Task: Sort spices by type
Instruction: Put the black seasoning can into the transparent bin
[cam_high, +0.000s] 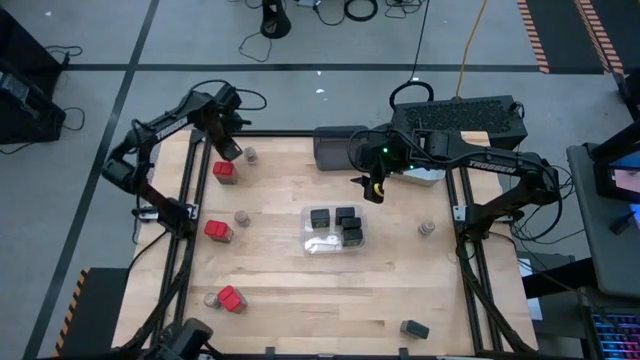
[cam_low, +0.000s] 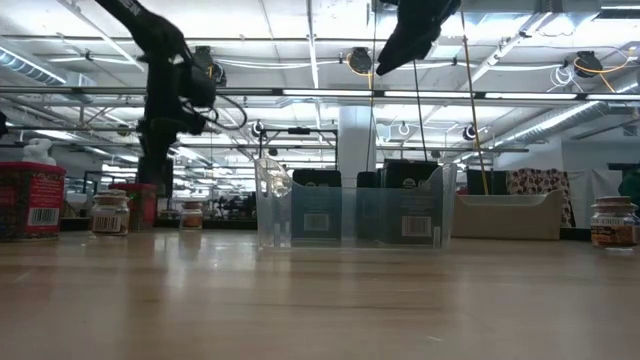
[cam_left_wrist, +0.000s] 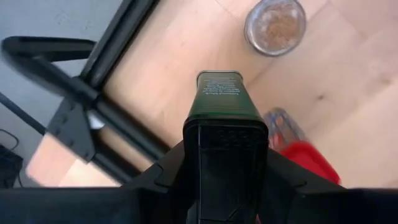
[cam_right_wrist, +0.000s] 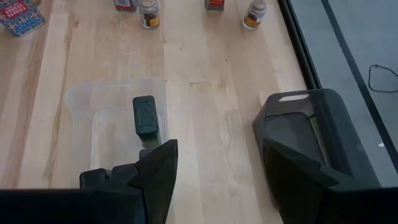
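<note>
My left gripper (cam_high: 229, 150) hangs over the table's far left part, shut on a dark boxy spice (cam_left_wrist: 219, 93) with a black cap and a green labelled body. Below it on the wood stand a red-topped box (cam_high: 224, 170) and a round jar (cam_high: 251, 155). My right gripper (cam_high: 375, 188) hovers open, with nothing between its fingers, between the dark grey bin (cam_high: 338, 145) and the clear bin (cam_high: 306, 215). The clear bin holds several black boxes (cam_high: 348, 226). My left gripper pinches the dark box between its two fingers at the black cap end (cam_left_wrist: 227, 146), one finger (cam_left_wrist: 168, 177) on each side. The fingers point down from above. The box hangs upright below them, its green body (cam_left_wrist: 219, 102) clear of the table.
More spices stand loose on the table: red boxes (cam_high: 218, 231) (cam_high: 231, 299), jars (cam_high: 242, 218) (cam_high: 211, 299) (cam_high: 426, 229) and a dark box (cam_high: 414, 328) near the front edge. A light bin (cam_high: 425, 177) sits at the far right. Black frame rails (cam_high: 190, 215) run along both sides.
</note>
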